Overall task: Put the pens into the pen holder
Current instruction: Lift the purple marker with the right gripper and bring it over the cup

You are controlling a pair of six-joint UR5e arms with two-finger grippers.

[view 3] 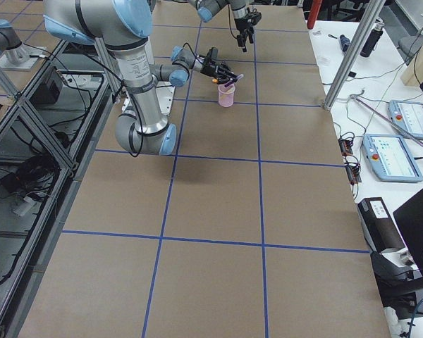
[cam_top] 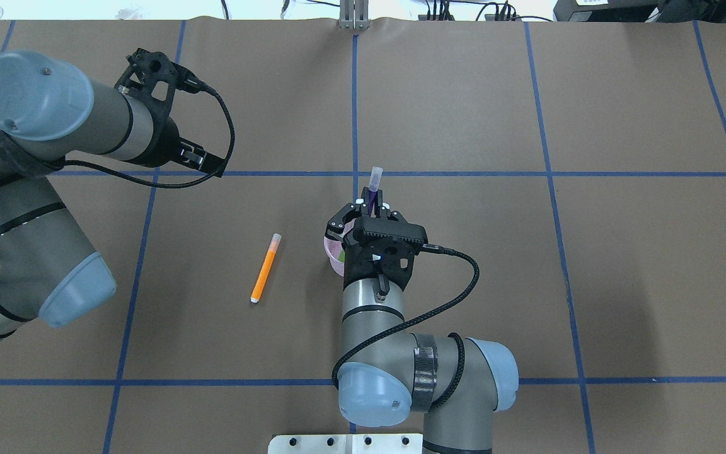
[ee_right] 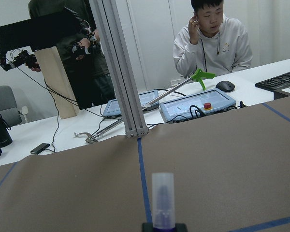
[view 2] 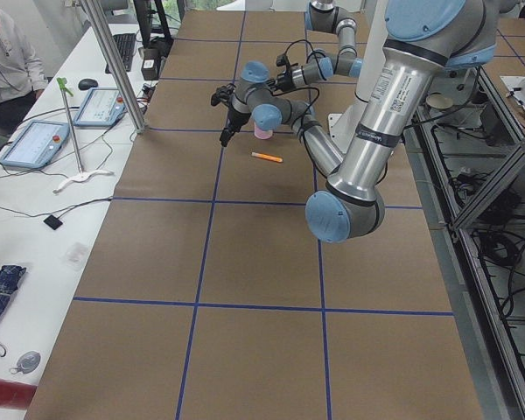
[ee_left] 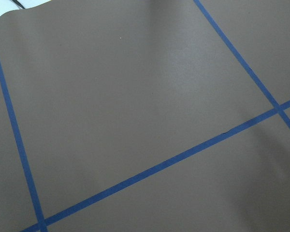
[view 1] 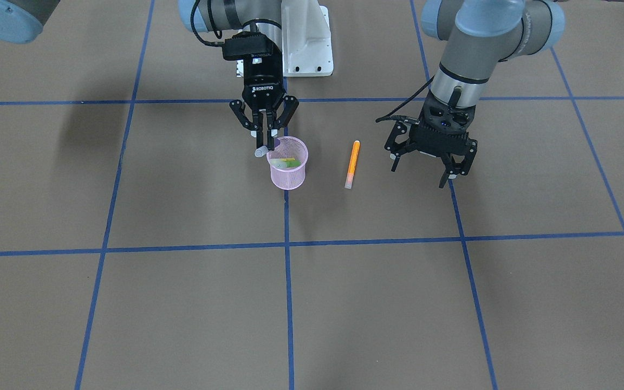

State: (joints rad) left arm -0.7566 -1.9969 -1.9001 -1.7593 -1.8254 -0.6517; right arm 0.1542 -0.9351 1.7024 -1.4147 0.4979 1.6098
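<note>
The purple pen (cam_top: 374, 188) is the one to watch: it hangs at a shallow slant, not upright, with its pale capped end past the far rim of the pen holder (view 1: 288, 176) and only its back end over the mouth. Let go like this, it would probably still drop into what looks like a light cup, and the cup should stay upright. The right jaws are clenched on the purple barrel close above the rim, so a careless tilt or descent might nudge the holder aside. The pen is a slim stick with a dark violet body and a translucent cap, which the wrist view shows poking straight out ahead of the jaws. The holder is a small pink mesh cup standing upright on a blue tape line, and inside it a green pen (view 1: 292, 162) and a yellow pen (view 1: 281, 160) lie slanted, which may block a shallow entry. The orange pen (view 1: 352, 164) lies flat just beside the cup, not yet collected, and beyond it the left jaws hang spread and empty above the surface
</note>
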